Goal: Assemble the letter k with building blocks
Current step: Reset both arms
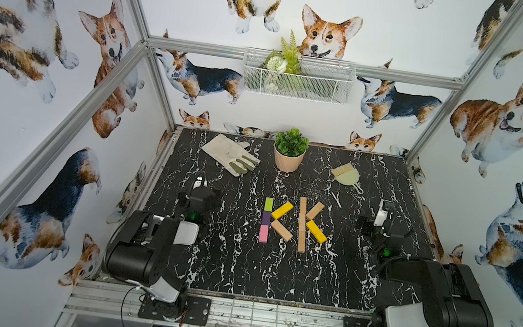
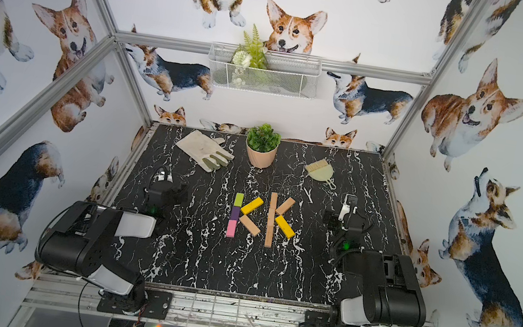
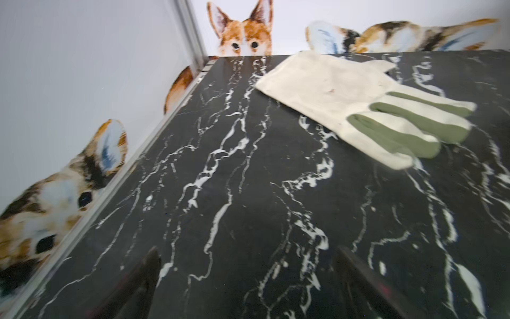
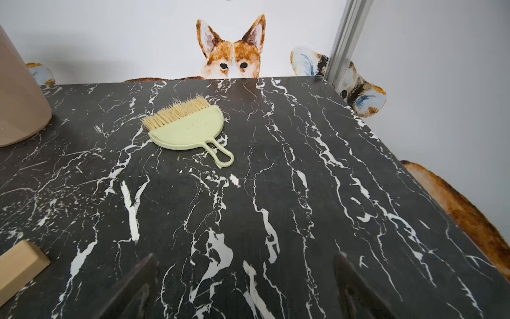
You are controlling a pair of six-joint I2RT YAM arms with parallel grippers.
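Note:
The building blocks lie mid-table as two K shapes in both top views. The left K has a green (image 1: 268, 203), a purple (image 1: 266, 218) and a pink block (image 1: 263, 233) in line as its stem. A yellow (image 1: 282, 210) and a tan block (image 1: 281, 230) form its slanted arms. The right K has a tan stem (image 1: 302, 226), a tan upper arm (image 1: 315, 210) and a yellow lower arm (image 1: 316, 231). My left gripper (image 3: 248, 255) hovers open left of them, holding nothing. My right gripper (image 4: 245, 259) is open and holds nothing, right of them. One tan block's end (image 4: 19, 265) shows beside it.
A cream and green glove (image 1: 229, 154) lies at the back left. A potted plant (image 1: 290, 153) stands at the back middle. A hand brush with a pale green dustpan (image 1: 346, 178) lies at the back right. A wire basket (image 1: 296, 77) hangs on the back wall.

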